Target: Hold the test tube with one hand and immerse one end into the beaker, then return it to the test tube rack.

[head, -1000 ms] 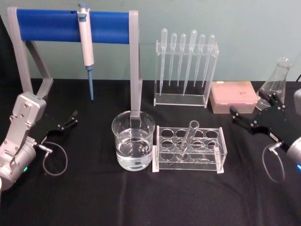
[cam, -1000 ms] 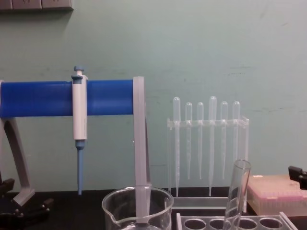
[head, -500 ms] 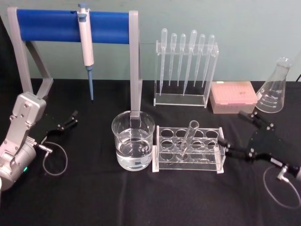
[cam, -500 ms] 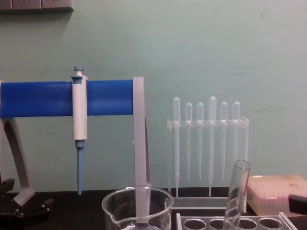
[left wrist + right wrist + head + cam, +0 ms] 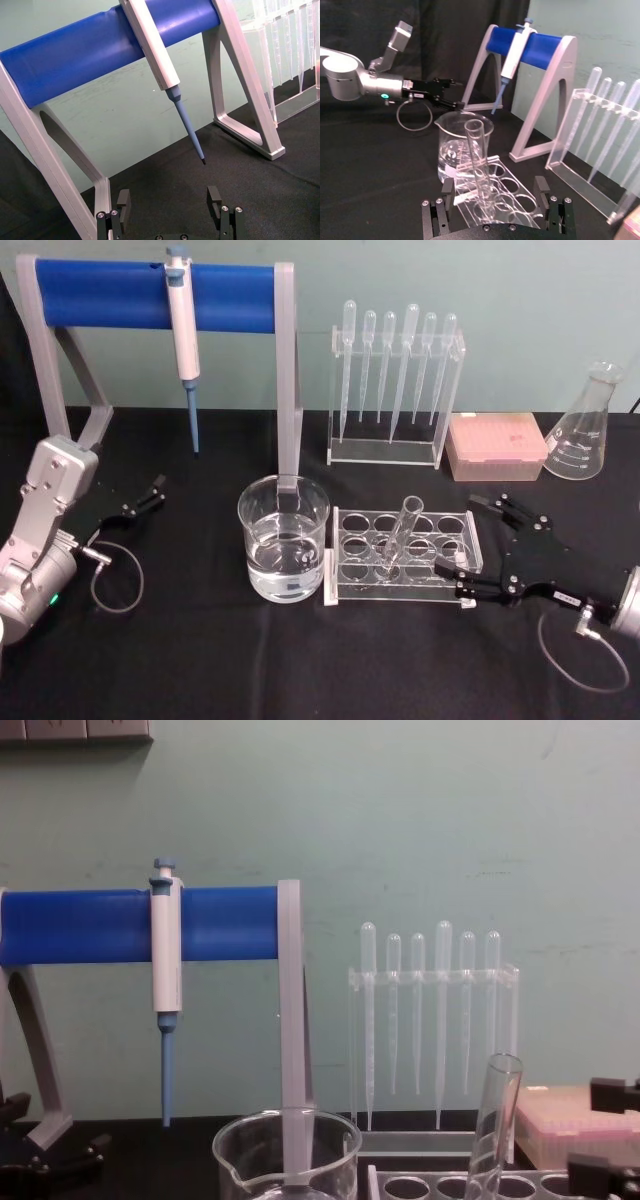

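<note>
Your right gripper (image 5: 455,536) sits at the lower right of the head view, jaws spread wide and holding nothing. Its fingertips are level with the right end of the test tube rack (image 5: 400,592). The test tube (image 5: 398,538) lies to the left of it in that frame, standing in a middle hole of the rack. The tube's long axis is close to upright, with the flared rim leaning toward the upper right, that is, toward this gripper. In the right wrist view the tube stands centred in the opening between the two fingers (image 5: 447,192). From the head view I judge the tips have not yet come alongside the glass, though the angle makes that hard to be sure of.

The beaker (image 5: 252,558), partly filled with clear liquid, stands just beside the rack's left end, beyond the tube from this arm.

Your left gripper (image 5: 155,490) is parked at the left edge, jaws apart, well away. The right arm is plainly the nearer, so expect a short advance leftward before it closes across the tube.
</note>
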You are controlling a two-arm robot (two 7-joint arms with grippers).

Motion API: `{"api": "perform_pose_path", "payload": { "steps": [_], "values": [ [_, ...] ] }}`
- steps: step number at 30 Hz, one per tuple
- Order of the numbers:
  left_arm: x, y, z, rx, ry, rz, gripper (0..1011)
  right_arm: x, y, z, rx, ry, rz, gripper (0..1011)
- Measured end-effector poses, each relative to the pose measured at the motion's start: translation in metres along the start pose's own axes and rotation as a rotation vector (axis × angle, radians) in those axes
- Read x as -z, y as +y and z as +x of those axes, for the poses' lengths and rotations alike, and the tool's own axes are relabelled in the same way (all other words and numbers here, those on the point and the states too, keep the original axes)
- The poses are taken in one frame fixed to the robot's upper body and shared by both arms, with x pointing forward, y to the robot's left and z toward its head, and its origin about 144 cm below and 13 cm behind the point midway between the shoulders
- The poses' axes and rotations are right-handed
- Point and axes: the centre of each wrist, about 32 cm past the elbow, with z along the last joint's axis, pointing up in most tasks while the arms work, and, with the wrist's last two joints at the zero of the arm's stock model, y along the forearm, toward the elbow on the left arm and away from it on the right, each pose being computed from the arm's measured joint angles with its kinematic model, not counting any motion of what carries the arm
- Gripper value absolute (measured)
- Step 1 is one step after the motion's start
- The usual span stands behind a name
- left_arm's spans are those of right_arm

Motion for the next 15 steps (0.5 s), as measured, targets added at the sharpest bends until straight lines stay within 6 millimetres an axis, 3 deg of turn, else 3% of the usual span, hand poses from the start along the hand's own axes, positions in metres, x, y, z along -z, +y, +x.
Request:
{"api": "perform_pose_path", "payload": {
  "steps": [15],
  "values": [
    [0.0, 0.0, 0.0, 0.0, 0.0, 0.0, 1000, 0.0, 0.026, 0.0, -0.073, 0.051, 0.02, 1002]
  ]
}}
